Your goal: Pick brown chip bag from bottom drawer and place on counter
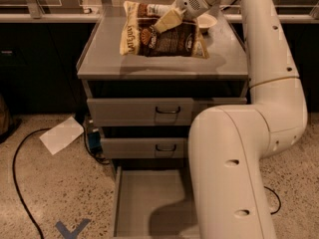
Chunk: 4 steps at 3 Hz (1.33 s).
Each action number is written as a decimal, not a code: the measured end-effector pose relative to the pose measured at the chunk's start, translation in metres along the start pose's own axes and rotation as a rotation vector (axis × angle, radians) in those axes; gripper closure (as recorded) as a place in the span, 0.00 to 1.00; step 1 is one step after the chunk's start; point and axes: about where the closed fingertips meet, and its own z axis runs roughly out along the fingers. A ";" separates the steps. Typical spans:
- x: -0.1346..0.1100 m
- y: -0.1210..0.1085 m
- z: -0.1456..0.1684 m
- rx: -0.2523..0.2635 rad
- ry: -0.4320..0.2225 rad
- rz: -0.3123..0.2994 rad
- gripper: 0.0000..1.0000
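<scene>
Nearest, one bottom drawer [144,203] pulled open at floor level, tucked beside one big white robot arm [234,173]. Left on the floor: one sheet of paper [62,134], one blue tape mark [72,229]. Up a step, two closed drawer fronts [124,111], one dark handle [168,110] apiece. Higher, one grey counter [149,66]. Over it, one brown chip bag [164,43], tilted, shadow beneath, pinched near its upper edge by the gripper [167,21], jaws closed on the foil. Farthest back on the counter, one white bowl [208,20].
</scene>
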 end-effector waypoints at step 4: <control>0.025 -0.044 0.057 0.084 0.025 -0.075 0.82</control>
